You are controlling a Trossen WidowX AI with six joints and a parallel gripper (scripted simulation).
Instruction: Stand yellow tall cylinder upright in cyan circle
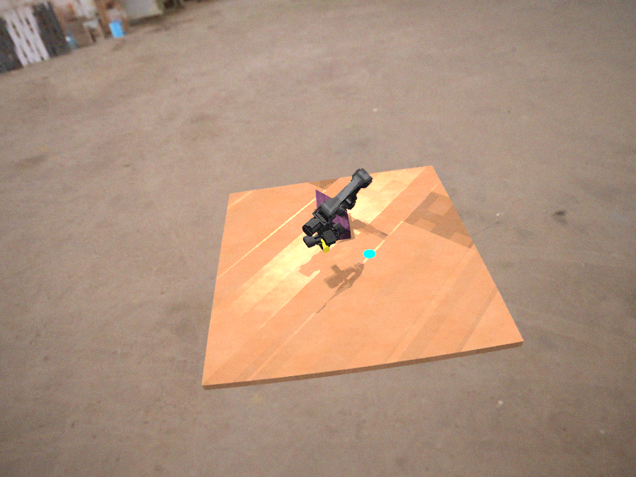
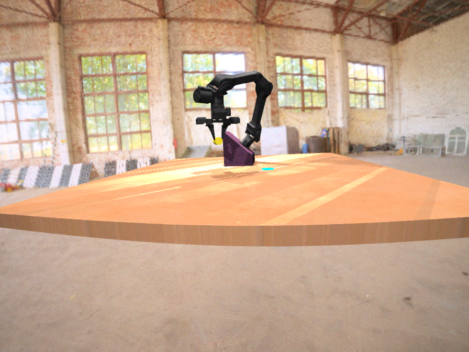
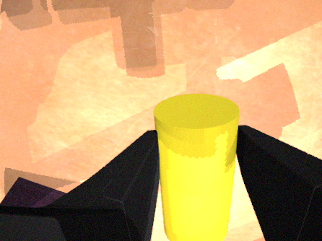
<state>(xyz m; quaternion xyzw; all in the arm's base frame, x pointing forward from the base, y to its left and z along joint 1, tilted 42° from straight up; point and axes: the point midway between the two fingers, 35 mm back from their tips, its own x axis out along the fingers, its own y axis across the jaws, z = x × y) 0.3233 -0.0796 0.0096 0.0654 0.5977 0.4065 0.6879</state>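
Between the black fingers sits a plain yellow cylinder [image 3: 196, 167]; beside them a dark purple wedge [image 2: 236, 153]; beyond, a cyan circle [image 1: 368, 253].
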